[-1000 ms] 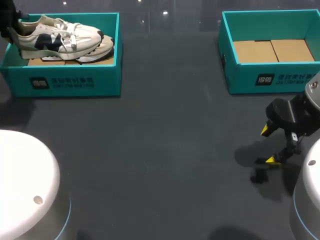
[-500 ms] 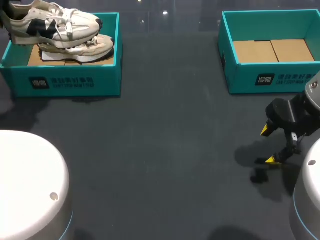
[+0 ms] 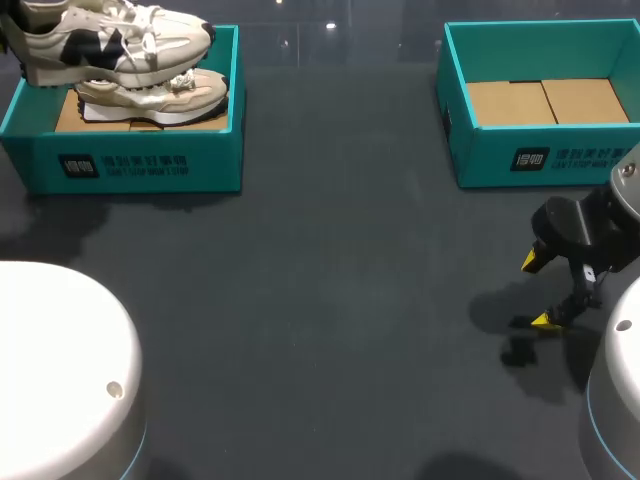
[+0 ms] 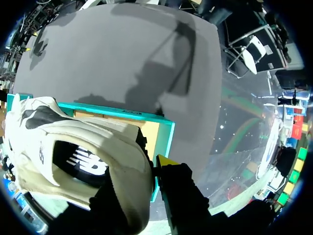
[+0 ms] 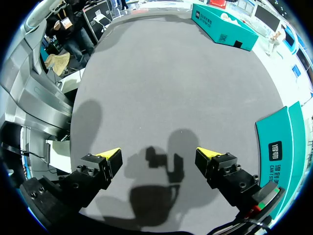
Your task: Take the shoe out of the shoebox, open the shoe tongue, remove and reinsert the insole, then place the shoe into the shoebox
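A white sneaker [image 3: 110, 40] with dark side marks hangs above the left teal shoebox [image 3: 150, 165], toe pointing right. In the left wrist view my left gripper [image 4: 152, 169] is shut on the heel collar of the sneaker [image 4: 73, 147]. One yellow fingertip [image 4: 166, 160] shows outside the heel and the other is hidden inside the shoe. A second sneaker [image 3: 155, 95] lies in the box underneath. My right gripper [image 3: 540, 292] hovers low over the table at the right, open and holding nothing, its fingers wide apart [image 5: 159, 156].
A second teal shoebox [image 3: 540, 160] with a bare cardboard floor stands at the back right, just behind my right gripper; its wall [image 5: 281, 142] shows beside that gripper. The white arm bases [image 3: 60, 370] sit at the near corners.
My left gripper has lifted the upper sneaker up out of the left box and carried it slightly to the right. The right arm has not moved.
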Controlling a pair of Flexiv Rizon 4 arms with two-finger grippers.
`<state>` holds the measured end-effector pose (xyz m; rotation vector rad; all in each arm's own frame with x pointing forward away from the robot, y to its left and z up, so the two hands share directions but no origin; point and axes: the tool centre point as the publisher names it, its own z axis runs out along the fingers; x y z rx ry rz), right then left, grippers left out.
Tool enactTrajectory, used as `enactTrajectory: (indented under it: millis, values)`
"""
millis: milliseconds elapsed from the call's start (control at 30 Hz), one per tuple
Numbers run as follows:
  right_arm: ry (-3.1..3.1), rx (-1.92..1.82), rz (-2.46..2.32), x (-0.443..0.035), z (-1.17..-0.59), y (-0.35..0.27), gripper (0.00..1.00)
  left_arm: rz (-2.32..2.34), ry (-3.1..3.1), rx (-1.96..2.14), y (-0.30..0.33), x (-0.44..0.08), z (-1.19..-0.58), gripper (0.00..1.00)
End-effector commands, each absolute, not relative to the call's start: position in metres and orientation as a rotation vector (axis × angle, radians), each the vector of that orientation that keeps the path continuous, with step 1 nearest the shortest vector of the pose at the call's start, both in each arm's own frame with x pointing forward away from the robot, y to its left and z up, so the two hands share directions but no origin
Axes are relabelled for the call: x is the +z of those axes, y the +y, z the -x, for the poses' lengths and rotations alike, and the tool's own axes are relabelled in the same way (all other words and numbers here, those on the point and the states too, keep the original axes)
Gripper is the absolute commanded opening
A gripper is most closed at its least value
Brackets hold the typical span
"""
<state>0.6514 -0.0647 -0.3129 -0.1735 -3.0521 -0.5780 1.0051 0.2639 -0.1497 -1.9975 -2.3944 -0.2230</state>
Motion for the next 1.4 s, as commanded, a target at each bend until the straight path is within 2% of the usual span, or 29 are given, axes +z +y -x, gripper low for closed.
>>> enactTrajectory:
  millis: [33, 233, 567, 1033, 1400]
  values:
    - [-3.056, -0.575, 0.174, -0.313, -0.649, -0.065, 1.00, 1.974, -2.405, -0.317, 0.242, -0.120, -0.960, 0.00]
    - [-3.056, -0.575, 0.174, -0.313, -0.649, -0.065, 1.00, 1.927, -2.405, -0.396, 0.211, -0.109, -0.923, 0.00]
    - [-3.056, -0.575, 0.174, -0.313, -0.649, -0.065, 1.00, 2.032, -2.234, -0.346, 0.142, -0.122, -0.852, 0.00]
    - [-3.056, -0.575, 0.174, -0.313, -0.649, -0.065, 1.00, 2.033, -2.227, -0.297, 0.141, -0.124, -0.850, 0.00]
    - [-3.056, -0.575, 0.174, -0.313, -0.649, -0.065, 1.00, 2.050, -2.140, -0.262, 0.061, -0.160, -0.796, 0.00]
